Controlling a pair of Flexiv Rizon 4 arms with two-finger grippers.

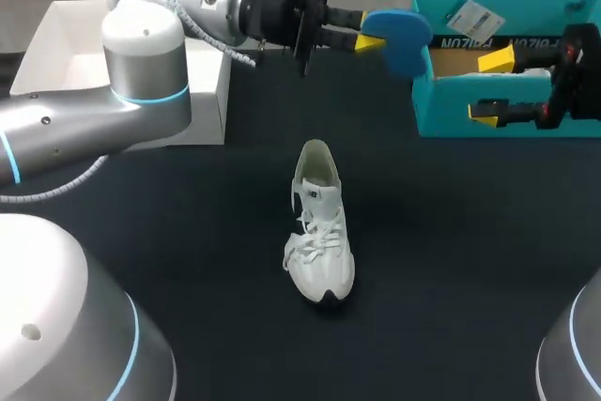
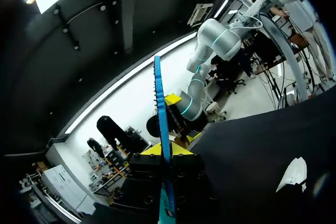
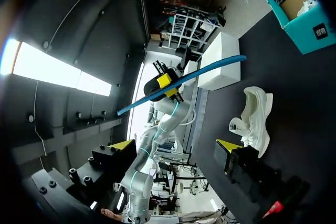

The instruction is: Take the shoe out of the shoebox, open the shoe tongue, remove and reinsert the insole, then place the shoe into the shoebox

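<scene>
Left gripper (image 1: 369, 41) has its jaws clamped midway along one long edge of the blue insole (image 1: 401, 40), which is held up off the table (image 1: 470, 232). In the left wrist view the insole stands edge-on between the yellow tips, so the grip is across its flat faces. The insole's width sticks out ahead of the jaws toward the teal shoebox (image 1: 441, 112). The white shoe (image 1: 319, 227) stands upright mid-table, outside the shoebox. Its long axis runs roughly toward and away from the robot: toe at the near end, heel and open collar at the far end. From the left jaws the collar lies below and back toward the robot, a little to the left. The insole's length runs crosswise to the shoe's axis, so judged from this, reinsertion calls for turning the insole into line with the shoe and bringing it down to the collar. Right gripper (image 1: 490, 84) hangs at the shoebox's front wall with its jaws apart and empty, well away from the shoe. The left arm is the nearer to the collar.
</scene>
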